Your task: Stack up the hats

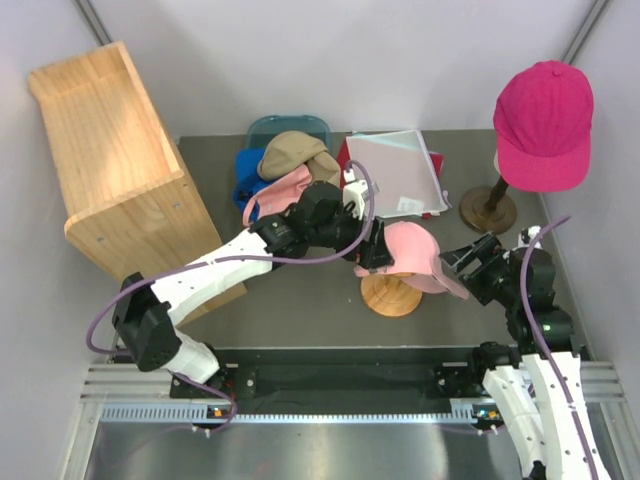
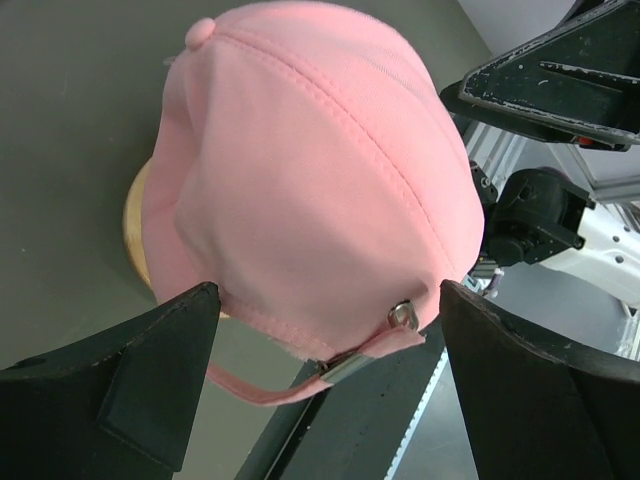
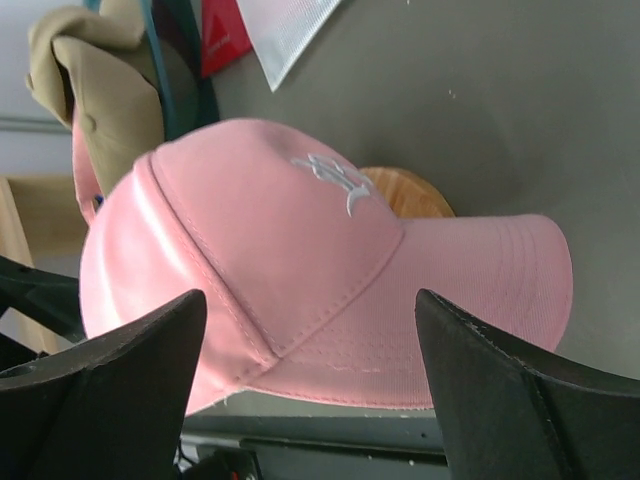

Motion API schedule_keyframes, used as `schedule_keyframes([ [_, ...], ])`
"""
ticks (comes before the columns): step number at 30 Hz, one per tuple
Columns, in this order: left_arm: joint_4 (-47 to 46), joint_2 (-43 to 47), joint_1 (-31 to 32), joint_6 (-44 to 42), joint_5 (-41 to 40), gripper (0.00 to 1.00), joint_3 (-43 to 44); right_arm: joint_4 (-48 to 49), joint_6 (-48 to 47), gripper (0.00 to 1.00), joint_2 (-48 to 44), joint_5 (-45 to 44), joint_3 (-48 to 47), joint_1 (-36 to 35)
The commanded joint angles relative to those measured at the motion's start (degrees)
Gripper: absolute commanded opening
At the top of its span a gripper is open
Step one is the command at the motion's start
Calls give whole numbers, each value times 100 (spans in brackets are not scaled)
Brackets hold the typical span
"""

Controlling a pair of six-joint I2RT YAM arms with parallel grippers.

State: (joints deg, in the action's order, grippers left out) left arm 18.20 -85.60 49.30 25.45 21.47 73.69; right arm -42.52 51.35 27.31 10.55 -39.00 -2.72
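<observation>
A light pink cap [image 1: 415,255] sits on a round wooden stand [image 1: 388,296] in the middle of the table. My left gripper [image 1: 375,250] is open, its jaws either side of the cap's back [image 2: 310,190] just above the strap buckle, not touching. My right gripper [image 1: 465,262] is open, its jaws either side of the cap's side and brim [image 3: 270,260]. A magenta cap [image 1: 545,120] hangs on a tall stand at the back right. A tan cap [image 1: 295,152], a blue cap [image 1: 247,180], some pink fabric [image 1: 278,192] and a teal plastic item [image 1: 290,125] are piled at the back.
A wooden box [image 1: 110,170] stands at the left. A folder with papers [image 1: 395,170] lies at the back centre. The tall stand's dark round base [image 1: 488,210] is beside my right arm. Grey walls close in both sides.
</observation>
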Motion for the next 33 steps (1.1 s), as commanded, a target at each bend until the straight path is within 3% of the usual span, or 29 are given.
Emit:
schedule_keyframes([
  [1, -79, 438, 176, 30, -249, 95, -293, -150, -301, 84, -147, 404, 103, 8],
  [18, -378, 1046, 792, 337, -1049, 89, -1603, -1320, -609, 84, -788, 387, 490, 0],
  [33, -202, 1133, 889, 364, -1567, 90, -2333, -1706, -987, 85, -578, 308, 288, 0],
])
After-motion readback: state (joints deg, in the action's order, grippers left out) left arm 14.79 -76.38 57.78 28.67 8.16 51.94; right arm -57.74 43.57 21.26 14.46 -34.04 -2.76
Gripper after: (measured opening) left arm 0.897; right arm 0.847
